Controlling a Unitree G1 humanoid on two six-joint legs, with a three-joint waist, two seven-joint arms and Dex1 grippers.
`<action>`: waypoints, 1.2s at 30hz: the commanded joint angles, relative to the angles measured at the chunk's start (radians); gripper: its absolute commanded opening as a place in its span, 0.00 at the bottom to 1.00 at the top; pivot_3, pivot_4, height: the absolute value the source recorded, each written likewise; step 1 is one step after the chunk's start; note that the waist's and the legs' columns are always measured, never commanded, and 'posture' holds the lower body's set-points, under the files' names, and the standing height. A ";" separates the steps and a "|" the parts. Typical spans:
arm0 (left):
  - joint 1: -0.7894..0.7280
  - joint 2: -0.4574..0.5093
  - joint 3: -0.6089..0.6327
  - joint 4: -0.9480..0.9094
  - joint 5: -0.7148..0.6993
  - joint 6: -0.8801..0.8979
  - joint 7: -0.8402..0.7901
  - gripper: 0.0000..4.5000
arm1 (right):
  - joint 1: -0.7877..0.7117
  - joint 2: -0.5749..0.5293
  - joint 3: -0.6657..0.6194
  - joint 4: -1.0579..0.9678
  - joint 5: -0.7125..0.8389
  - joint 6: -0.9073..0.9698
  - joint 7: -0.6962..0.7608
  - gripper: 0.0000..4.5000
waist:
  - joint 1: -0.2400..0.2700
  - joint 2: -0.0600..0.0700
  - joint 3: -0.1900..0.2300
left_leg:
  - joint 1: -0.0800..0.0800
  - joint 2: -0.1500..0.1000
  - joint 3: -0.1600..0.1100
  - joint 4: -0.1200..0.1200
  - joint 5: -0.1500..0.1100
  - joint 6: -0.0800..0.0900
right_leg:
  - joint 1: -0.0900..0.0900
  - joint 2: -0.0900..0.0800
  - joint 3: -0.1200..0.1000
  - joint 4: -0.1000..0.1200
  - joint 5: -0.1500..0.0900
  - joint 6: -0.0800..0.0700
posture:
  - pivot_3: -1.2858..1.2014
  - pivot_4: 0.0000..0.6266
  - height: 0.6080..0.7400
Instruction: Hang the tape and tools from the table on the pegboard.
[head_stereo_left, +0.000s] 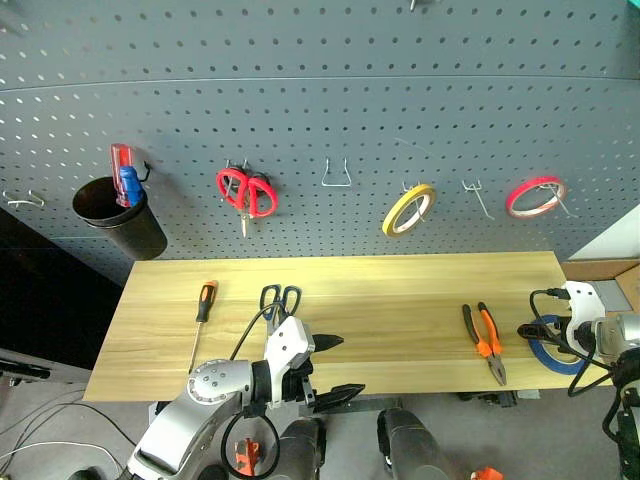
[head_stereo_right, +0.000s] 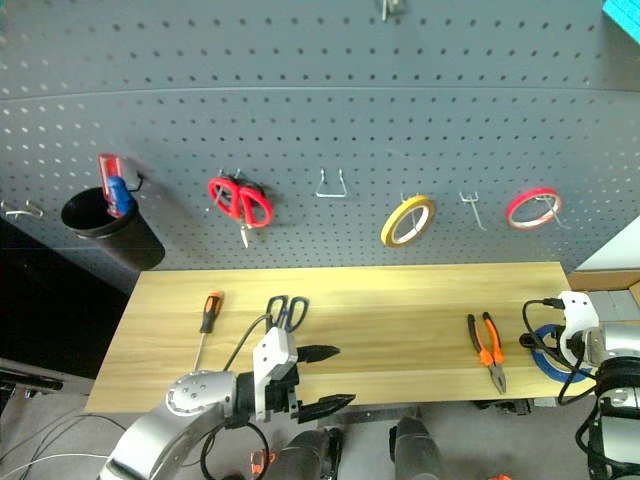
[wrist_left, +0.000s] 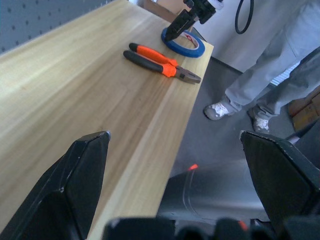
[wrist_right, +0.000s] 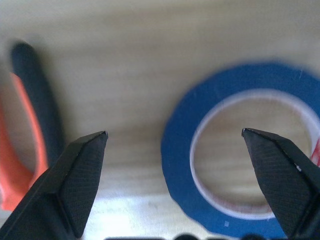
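The blue tape (wrist_right: 235, 165) lies flat at the right end of the table (head_stereo_left: 400, 285). My right gripper (wrist_right: 173, 133) hangs open just above it, pointing down, one finger over the ring and one between the ring and the pliers (head_stereo_left: 485, 343). The orange-and-black pliers lie just left of the tape. Dark-looped scissors (head_stereo_left: 281, 297) and the orange-and-black screwdriver (head_stereo_left: 203, 312) lie on the table's left part. My left gripper (head_stereo_left: 345, 366) is open and empty at the front edge, pointing right. The pegboard (head_stereo_left: 320, 100) rises behind the table.
On the pegboard hang a black cup (head_stereo_left: 120, 218) with a red-and-blue screwdriver, red scissors (head_stereo_left: 246, 192), yellow tape (head_stereo_left: 408, 208), red tape (head_stereo_left: 535, 196) and bare hooks (head_stereo_left: 336, 175). A person's legs (wrist_left: 270, 75) stand past the table's right end.
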 joint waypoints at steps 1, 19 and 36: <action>-0.004 0.004 -0.002 -0.058 -0.016 0.009 0.004 0.99 | -0.042 0.012 -0.062 0.025 0.000 0.027 -0.103 1.00 | -0.002 0.000 0.003 | 0.000 0.000 0.000 0.001 0.000 0.000 | 0.000 0.000 0.000 0.001 0.000 0.000 | 0.49 0.50 1.00; -0.006 0.026 0.043 -0.082 -0.035 0.027 0.018 1.00 | -0.098 0.094 -0.259 0.100 0.087 0.058 -0.312 0.87 | -0.011 -0.005 0.024 | -0.006 0.000 -0.001 0.012 -0.001 0.001 | -0.002 0.001 -0.001 0.004 0.001 0.001 | 0.49 0.51 1.00; -0.035 0.040 0.061 -0.082 -0.065 0.042 0.011 1.00 | -0.085 0.109 -0.194 0.049 0.055 0.067 -0.350 0.08 | -0.012 -0.008 0.027 | -0.006 0.000 -0.001 0.012 -0.001 0.001 | -0.002 0.001 -0.001 0.004 0.001 0.001 | 0.49 0.51 1.00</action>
